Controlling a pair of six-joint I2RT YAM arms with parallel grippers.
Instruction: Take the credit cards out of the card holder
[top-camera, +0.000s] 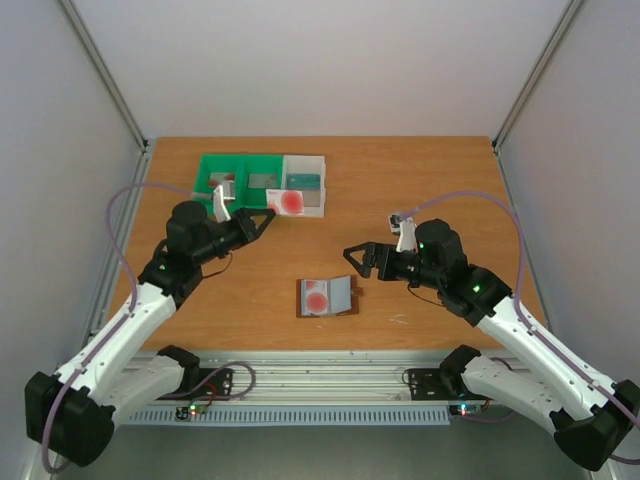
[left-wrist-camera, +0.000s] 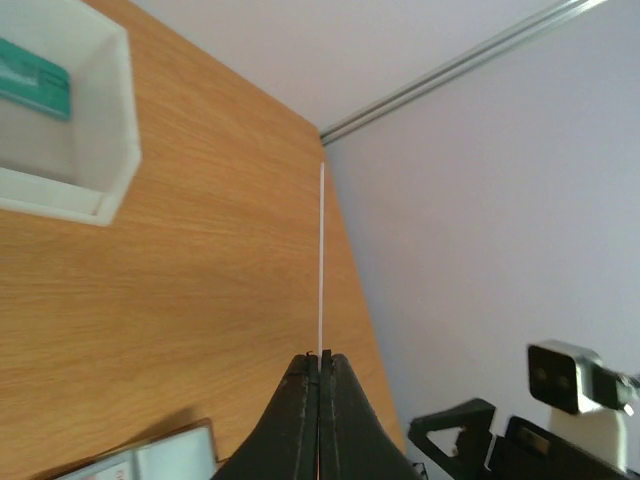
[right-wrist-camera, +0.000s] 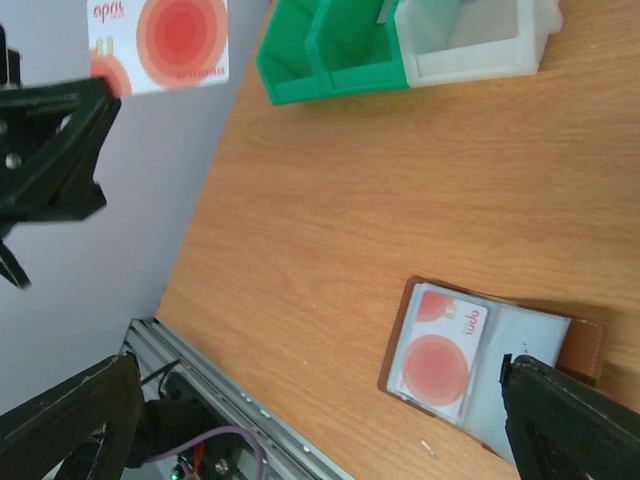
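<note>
The brown card holder lies open on the table, and a white credit card with a red disc rests in its left half. My left gripper is shut on another red-disc credit card, held in the air at the front of the bins. The left wrist view shows that card edge-on as a thin white line rising from the closed jaws. My right gripper stands open just right of and above the card holder, nothing between its fingers.
A green bin and an adjoining white bin stand at the back left. A teal card lies in the white bin. The metal rail runs along the table's near edge.
</note>
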